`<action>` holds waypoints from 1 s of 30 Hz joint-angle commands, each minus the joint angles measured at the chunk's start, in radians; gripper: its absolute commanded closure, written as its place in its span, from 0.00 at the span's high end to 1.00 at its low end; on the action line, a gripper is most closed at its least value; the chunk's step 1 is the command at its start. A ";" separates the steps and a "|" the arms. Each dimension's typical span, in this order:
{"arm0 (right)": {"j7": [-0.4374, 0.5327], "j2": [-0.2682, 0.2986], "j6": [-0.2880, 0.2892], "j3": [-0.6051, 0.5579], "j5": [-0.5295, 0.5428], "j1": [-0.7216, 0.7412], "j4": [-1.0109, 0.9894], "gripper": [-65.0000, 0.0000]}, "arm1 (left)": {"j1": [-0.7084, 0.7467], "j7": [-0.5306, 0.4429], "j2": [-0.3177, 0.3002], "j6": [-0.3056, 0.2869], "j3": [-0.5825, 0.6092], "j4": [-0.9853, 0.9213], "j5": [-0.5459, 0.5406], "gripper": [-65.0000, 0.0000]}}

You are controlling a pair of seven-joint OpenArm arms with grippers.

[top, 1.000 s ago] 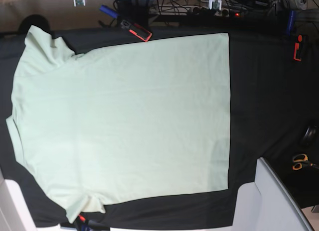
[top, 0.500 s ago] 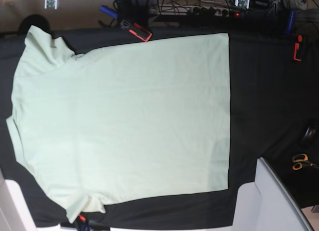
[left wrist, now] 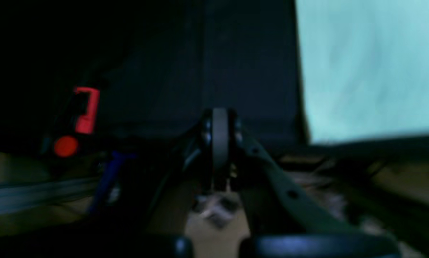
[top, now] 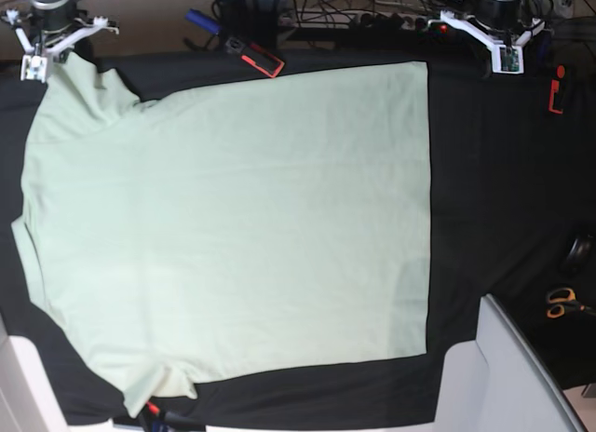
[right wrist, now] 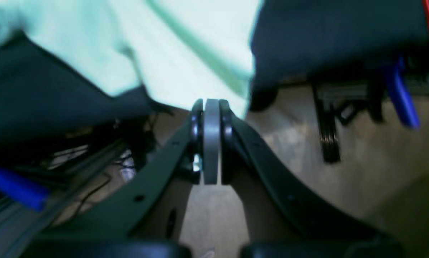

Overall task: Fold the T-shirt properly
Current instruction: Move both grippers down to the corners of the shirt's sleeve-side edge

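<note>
The T-shirt (top: 233, 218), pale mint-green, lies spread flat on the black table (top: 494, 190), with its hem toward the right and its sleeves at the left. My left gripper (top: 495, 27) hovers at the far edge, just right of the hem's far corner, and is shut on nothing. Its wrist view shows the closed fingers (left wrist: 220, 122) over dark table, with the T-shirt (left wrist: 372, 64) at the upper right. My right gripper (top: 51, 27) is shut and empty beside the far sleeve. In its wrist view the pads (right wrist: 211, 114) meet just short of the T-shirt (right wrist: 185, 43).
A red-and-black clamp (top: 256, 55) sits on the far table edge by the shirt, and another red clamp (top: 556, 89) is at the far right, seen also as the red clamp (left wrist: 85, 114). Orange-handled scissors (top: 562, 302) lie at the right. A grey-white panel (top: 512, 376) covers the near right corner.
Both arms have risen, come in from the top edge and spread outward, one to the far sleeve, the other to the far hem corner. The shirt has not moved.
</note>
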 commanded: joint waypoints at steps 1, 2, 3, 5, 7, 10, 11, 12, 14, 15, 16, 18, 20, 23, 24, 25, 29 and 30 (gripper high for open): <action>0.015 0.000 0.046 0.031 0.036 0.009 0.016 0.00 | 0.006 -0.001 -0.007 0.006 -0.006 0.014 -0.038 0.00; 0.015 -0.004 0.107 0.071 0.092 0.029 0.014 0.00 | -0.006 0.010 -0.009 0.006 -0.006 0.014 -0.079 0.00; 0.014 -0.018 0.164 0.116 0.167 0.047 0.013 0.00 | -0.017 0.025 -0.019 0.006 -0.006 0.012 -0.114 0.00; -0.022 -0.046 0.251 0.226 0.293 0.079 0.013 0.00 | -0.037 0.056 -0.038 0.006 0.000 0.009 -0.141 0.00; -0.081 -0.050 0.316 0.303 0.368 0.119 0.011 0.01 | -0.054 0.067 -0.038 0.006 -0.005 0.008 -0.141 0.00; -0.155 -0.050 0.383 0.361 0.407 0.165 0.001 0.17 | -0.066 0.062 -0.044 0.006 -0.006 -0.003 -0.142 0.00; -0.177 -0.050 0.411 0.383 0.422 0.180 -0.007 0.26 | -0.078 0.062 -0.044 0.006 -0.006 -0.004 -0.141 0.00; -0.197 -0.050 0.445 0.406 0.442 0.196 -0.018 0.37 | -0.086 0.064 -0.044 0.006 -0.006 -0.004 -0.141 0.00; -0.236 -0.050 0.503 0.458 0.484 0.220 -0.046 0.59 | -0.091 0.062 -0.044 0.006 -0.006 -0.006 -0.141 0.00; -0.256 -0.050 0.530 0.484 0.500 0.231 -0.059 0.69 | -0.092 0.062 -0.044 0.006 -0.006 -0.006 -0.141 0.00; -0.278 -0.049 0.563 0.510 0.511 0.246 -0.076 0.77 | -0.092 0.062 -0.044 0.006 -0.006 -0.006 -0.141 0.00; -0.307 -0.046 0.600 0.551 0.519 0.277 -0.118 0.85 | -0.094 0.062 -0.044 0.006 -0.006 -0.006 -0.139 0.00; -0.329 -0.040 0.600 0.594 0.519 0.311 -0.177 0.85 | -0.103 0.062 -0.044 0.006 -0.006 -0.006 -0.139 0.00; -0.330 -0.009 0.600 0.610 0.517 0.340 -0.248 0.85 | -0.112 0.067 -0.055 0.006 -0.006 -0.006 -0.139 0.00; -0.330 0.002 0.600 0.604 0.517 0.343 -0.271 0.85 | -0.112 0.067 -0.061 0.006 -0.005 -0.006 -0.139 0.00; -0.327 0.008 0.600 0.602 0.517 0.346 -0.289 0.85 | -0.112 0.067 -0.062 0.006 -0.005 -0.006 -0.139 0.00; -0.325 0.037 0.600 0.605 0.517 0.380 -0.368 0.85 | -0.112 0.067 -0.073 0.006 -0.005 -0.006 -0.139 0.00; -0.325 0.048 0.600 0.604 0.517 0.381 -0.392 0.85 | -0.112 0.067 -0.073 0.006 -0.005 -0.006 -0.139 0.00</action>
